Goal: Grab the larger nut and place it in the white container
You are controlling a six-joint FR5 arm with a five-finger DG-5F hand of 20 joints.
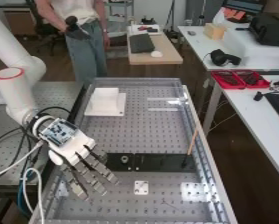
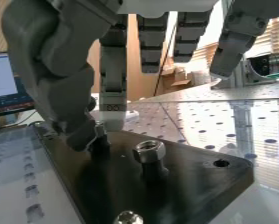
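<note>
White container [image 1: 106,95] — well apart from a pegged nut [image 2: 149,151].

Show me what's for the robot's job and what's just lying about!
For the job:
- the hand
- the metal nut
- the black plate under it
- the white container

Just lying about:
- the wooden block
- the white mouse

The arm [image 1: 18,95] slopes down, its fingers [image 1: 91,176] nearly straight.
</note>
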